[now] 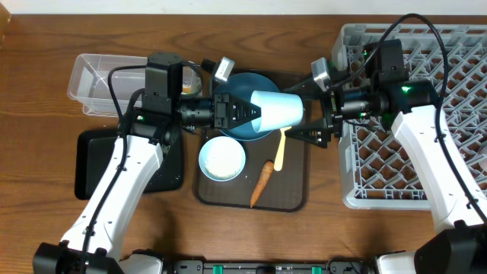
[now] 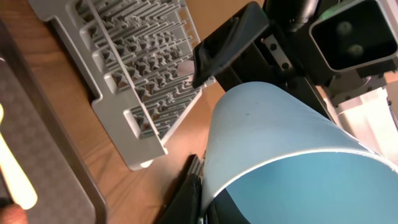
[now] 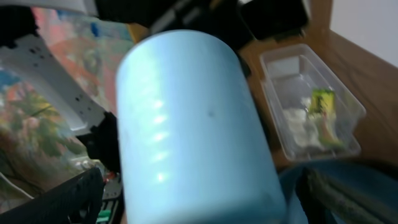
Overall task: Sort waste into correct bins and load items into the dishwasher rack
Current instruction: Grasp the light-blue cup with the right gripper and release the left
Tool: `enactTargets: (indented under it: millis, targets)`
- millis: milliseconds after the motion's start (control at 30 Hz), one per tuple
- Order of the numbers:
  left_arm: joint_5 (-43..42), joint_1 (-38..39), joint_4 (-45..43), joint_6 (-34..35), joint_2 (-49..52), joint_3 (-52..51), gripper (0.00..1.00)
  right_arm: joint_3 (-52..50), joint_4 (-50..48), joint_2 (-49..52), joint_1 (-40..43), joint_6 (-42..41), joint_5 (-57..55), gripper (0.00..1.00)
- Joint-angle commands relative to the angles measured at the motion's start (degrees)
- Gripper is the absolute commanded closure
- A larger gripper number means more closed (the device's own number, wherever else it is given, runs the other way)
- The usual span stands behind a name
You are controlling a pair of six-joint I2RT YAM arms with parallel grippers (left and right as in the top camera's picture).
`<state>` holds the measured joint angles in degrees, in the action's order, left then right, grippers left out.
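Handover at frame centre, as I judge it. Left gripper [image 1: 251, 113] is clenched on the rim of the light-blue cup [image 1: 278, 110], which lies on its side above the tray [image 1: 293, 194]. Right gripper [image 1: 312, 113] is spread wide about the cup's base. Advice: close the right fingers squarely on the base before the left lets go, then carry right to the rack [image 1: 456, 114]. Unclear — plate [image 1: 247, 82] mostly covered; whether the right fingers touch the cup, cannot tell; right wrist view blurred.

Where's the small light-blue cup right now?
Overhead, centre: the light-blue cup is held sideways over the blue plate, its rim pinched by the left hand, its base toward the open right hand.
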<state>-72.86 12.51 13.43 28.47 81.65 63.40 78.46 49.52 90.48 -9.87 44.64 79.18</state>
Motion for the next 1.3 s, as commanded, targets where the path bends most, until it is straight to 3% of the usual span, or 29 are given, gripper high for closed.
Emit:
enactTargets:
  millis: [0, 100, 367, 1267]
  targets:
    - [-1.6, -0.2, -0.3, 1.2, 0.5, 1.0, 0.93, 0.8, -0.5, -1.2, -0.8, 4.9, 8.6, 0.06]
    - [-1.6, -0.2, -0.3, 1.3, 0.5, 1.0, 0.93, 0.8, -1.4, -1.2, -0.9, 5.6, 9.8, 0.14]
    - [-1.6, -0.2, -1.7, 3.3, 0.5, 1.0, 0.93, 0.8, -1.4, -1.2, -1.1, 5.6, 9.6, 0.21]
    - [-6.3, -0.2, -9.9, 8.1, 0.5, 1.0, 0.93, 0.8, -5.2, -1.2, -1.1, 5.6, 7.2, 0.21]
